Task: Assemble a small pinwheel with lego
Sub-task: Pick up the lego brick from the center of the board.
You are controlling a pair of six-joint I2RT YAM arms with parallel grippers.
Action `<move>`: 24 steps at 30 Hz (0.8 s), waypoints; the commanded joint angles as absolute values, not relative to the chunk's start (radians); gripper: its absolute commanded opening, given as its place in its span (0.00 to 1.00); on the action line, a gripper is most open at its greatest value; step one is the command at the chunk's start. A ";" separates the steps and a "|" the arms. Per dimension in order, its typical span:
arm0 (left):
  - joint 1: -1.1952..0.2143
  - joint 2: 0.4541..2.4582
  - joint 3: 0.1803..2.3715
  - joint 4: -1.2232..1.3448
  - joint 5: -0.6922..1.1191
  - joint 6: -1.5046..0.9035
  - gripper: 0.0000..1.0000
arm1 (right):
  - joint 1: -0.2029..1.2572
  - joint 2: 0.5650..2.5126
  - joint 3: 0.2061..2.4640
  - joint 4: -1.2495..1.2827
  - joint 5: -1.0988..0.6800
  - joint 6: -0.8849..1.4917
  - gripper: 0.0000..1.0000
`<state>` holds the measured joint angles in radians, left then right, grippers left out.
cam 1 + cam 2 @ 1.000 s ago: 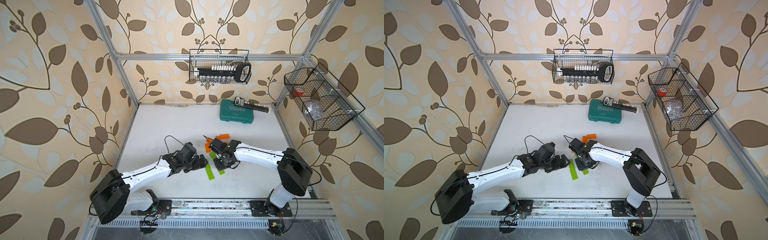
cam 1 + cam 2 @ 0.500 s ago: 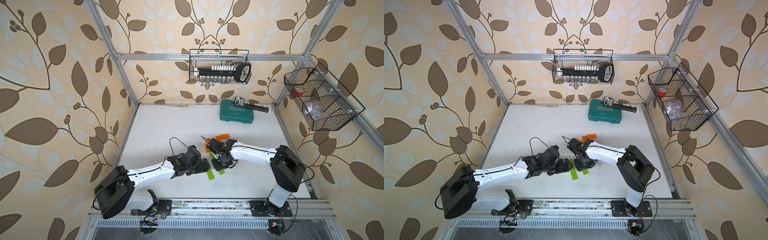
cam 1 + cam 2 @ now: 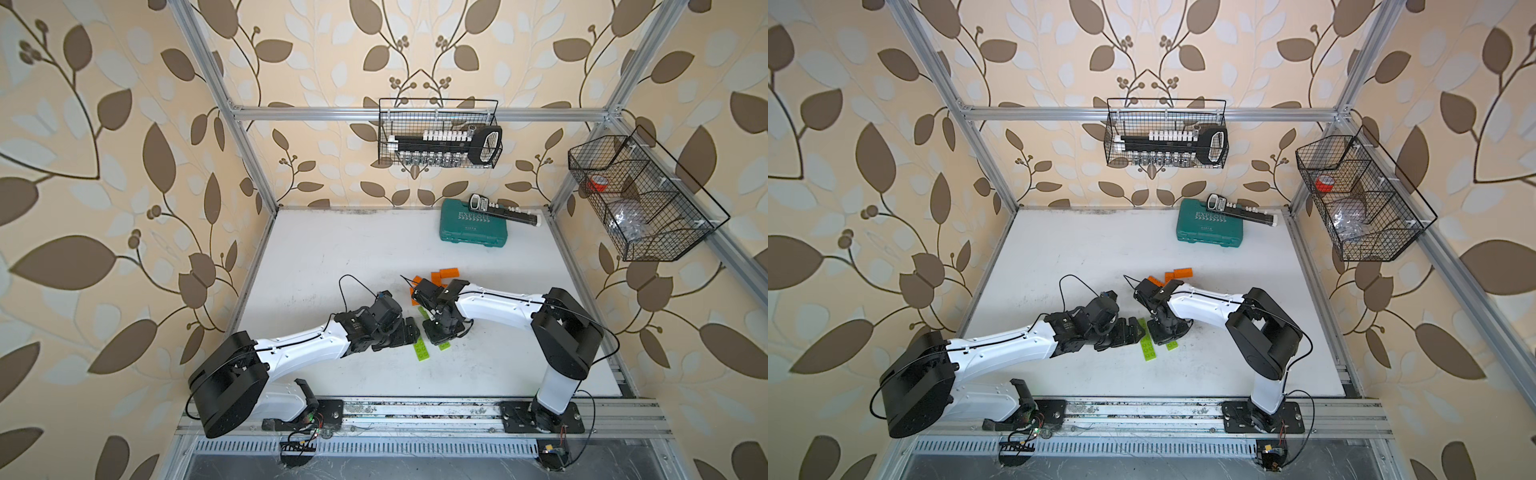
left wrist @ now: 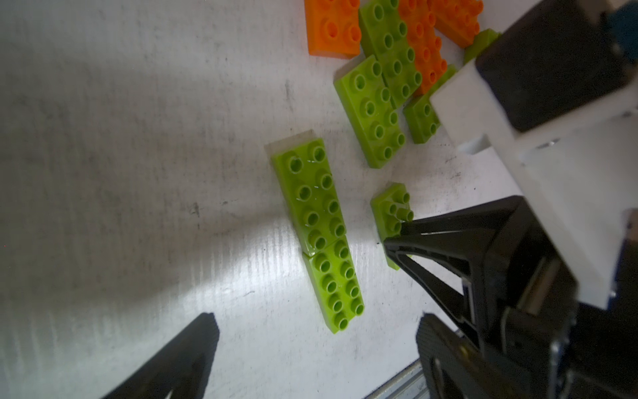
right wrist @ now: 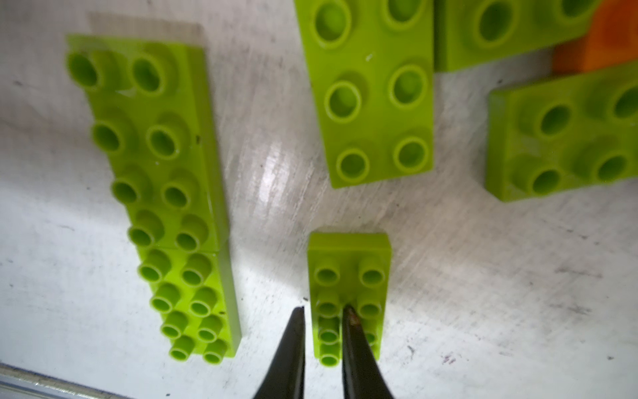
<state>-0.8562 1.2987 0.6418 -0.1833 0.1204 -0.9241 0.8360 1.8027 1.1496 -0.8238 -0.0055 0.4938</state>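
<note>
**Gripper and Brick Status: Pinwheel Assembly**

Right gripper (image 5: pixel 322 311): the jaws are narrow. One finger stands just outside the long edge of the small lime-green brick (image 5: pixel 348 276). The other stands between its two stud rows, so one stud row is pinched between them. This brick lies flat on the white table (image 3: pixel 332 257), studs up.

Left gripper (image 4: pixel 317 316): the jaws are wide and hold nothing. It hovers low over the table, close to the right gripper.

Brick positions:
- The long lime-green strip (image 4: pixel 317 231) is two 2x4 bricks set end to end. Its near end lies just ahead of the gap between the left fingers. It runs parallel to the pinched brick, near it but apart.
- More lime-green bricks (image 5: pixel 376 89) lie ahead of the right fingertips.
- The orange bricks (image 4: pixel 331 31) lie beyond these, farthest from both grippers.
</note>
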 commanded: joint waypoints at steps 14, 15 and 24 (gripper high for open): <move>-0.848 1.253 0.647 -0.212 0.082 -0.904 0.93 | 0.863 1.844 1.149 -0.888 0.042 0.514 0.11; -0.844 1.253 0.649 -0.216 0.084 -0.902 0.93 | 0.865 1.846 1.151 -0.894 0.051 0.515 0.11; -0.786 1.255 0.666 -0.241 0.134 -0.862 0.93 | 0.887 1.848 1.155 -0.904 0.085 0.545 0.09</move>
